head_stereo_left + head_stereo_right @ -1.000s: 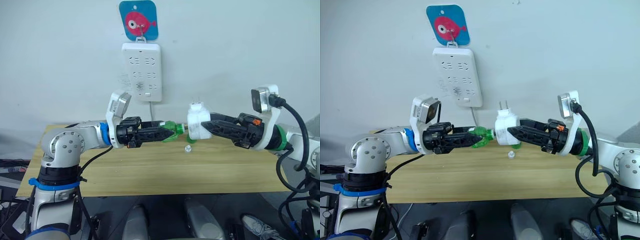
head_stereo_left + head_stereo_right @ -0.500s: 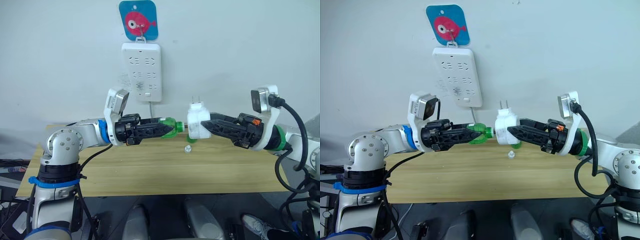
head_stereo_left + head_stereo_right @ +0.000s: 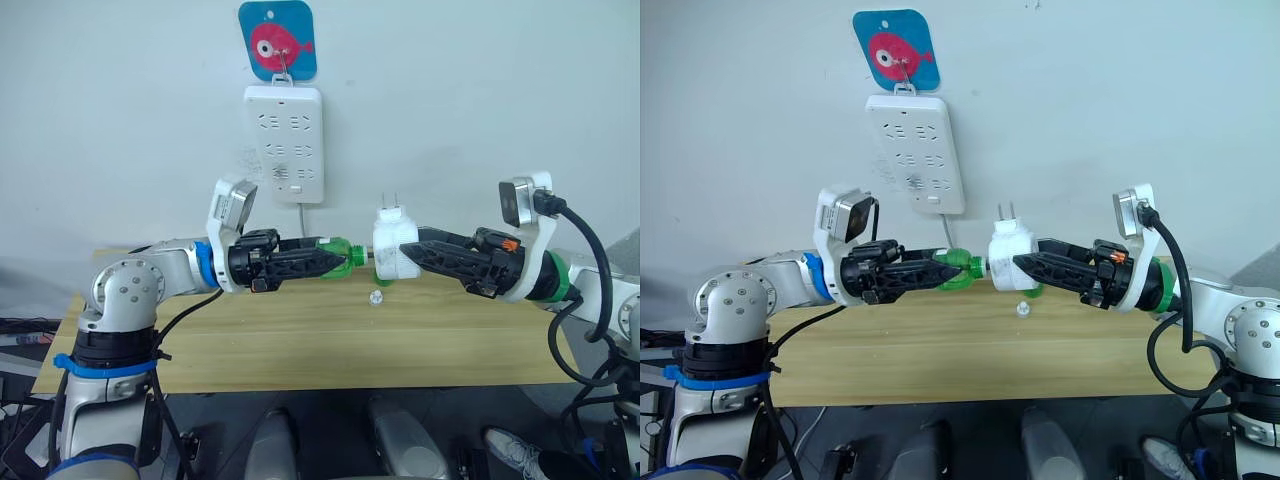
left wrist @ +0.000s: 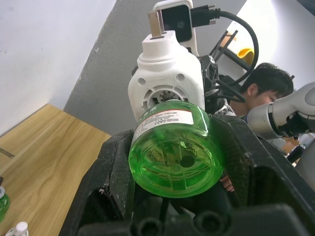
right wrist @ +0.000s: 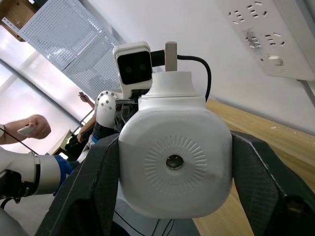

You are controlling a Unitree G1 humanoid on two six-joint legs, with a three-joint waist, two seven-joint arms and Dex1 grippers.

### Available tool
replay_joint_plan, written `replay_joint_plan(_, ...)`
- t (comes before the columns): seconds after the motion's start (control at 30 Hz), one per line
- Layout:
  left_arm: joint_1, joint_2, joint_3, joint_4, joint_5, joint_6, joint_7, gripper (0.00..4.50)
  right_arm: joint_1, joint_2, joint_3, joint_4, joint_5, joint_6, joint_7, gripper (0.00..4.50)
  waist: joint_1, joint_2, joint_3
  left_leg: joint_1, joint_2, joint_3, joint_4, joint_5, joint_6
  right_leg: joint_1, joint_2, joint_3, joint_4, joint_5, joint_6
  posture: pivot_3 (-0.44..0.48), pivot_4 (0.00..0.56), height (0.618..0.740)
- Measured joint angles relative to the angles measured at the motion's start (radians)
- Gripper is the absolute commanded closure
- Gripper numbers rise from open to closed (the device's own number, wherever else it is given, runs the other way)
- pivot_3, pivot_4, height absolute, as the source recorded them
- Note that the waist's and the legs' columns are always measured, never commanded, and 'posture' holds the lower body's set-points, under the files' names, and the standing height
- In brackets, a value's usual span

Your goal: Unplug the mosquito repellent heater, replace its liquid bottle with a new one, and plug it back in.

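My left gripper is clamped on the green bottle, neck aimed at 3 o'clock, right at the heater, which my right gripper is pinching above the table. I'd keep wick and socket dead in line, then twist gently so it doesn't cross-thread.

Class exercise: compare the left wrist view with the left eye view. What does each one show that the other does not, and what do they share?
Left wrist view alone: the bottle's round base, the heater's threaded socket and a small white-capped item on the table. Left eye view alone: the wall power strip and fish hook. Both: the left pincer shut on the green bottle, its neck at the white heater in the right pincer.
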State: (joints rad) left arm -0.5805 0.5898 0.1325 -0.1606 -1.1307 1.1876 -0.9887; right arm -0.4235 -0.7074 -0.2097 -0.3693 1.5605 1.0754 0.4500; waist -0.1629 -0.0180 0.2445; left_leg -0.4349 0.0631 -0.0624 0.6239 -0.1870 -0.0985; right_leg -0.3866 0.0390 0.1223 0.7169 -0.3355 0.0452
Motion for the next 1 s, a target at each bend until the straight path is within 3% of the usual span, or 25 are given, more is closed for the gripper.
replay_joint_plan(1.0,0.012,0.009,0.005,-0.02,-0.055,0.002,0.02,2.18,-0.001,-0.029,0.005,0.031,0.075,0.007,-0.014,1.62,0.001,0.0,0.0,0.0,0.0,0.0,0.0,0.0,0.0,0.0,0.0,0.0,0.0,0.0,0.0,-0.187,0.183,0.74)
